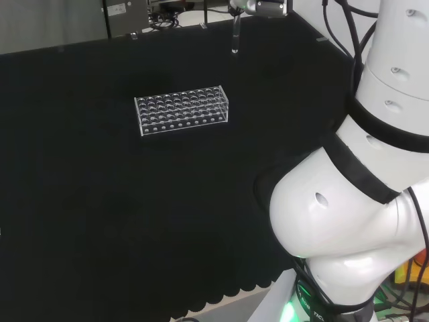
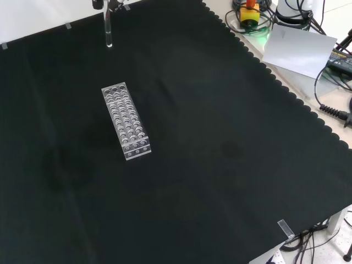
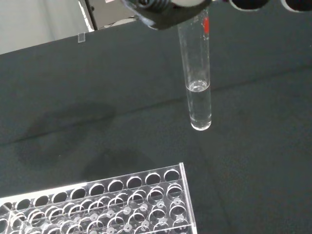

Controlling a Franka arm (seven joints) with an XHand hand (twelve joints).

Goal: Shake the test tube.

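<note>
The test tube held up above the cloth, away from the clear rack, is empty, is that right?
Not quite. The test tube is held above the cloth, away from the clear rack, but the wrist view shows clear liquid in its lower part.

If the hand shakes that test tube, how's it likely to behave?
The test tube looks like thin clear glass, so probably fragile and slick. It holds a little clear liquid near the bottom, likely light, and unlikely to slosh out. The hand holds it only at the top, so its lower end may swing.

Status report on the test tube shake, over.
Robot hand holds test tube upright, clear of the cloth. Clear liquid fills its bottom part. Rack stands apart on the cloth. Nothing in the way.
</note>
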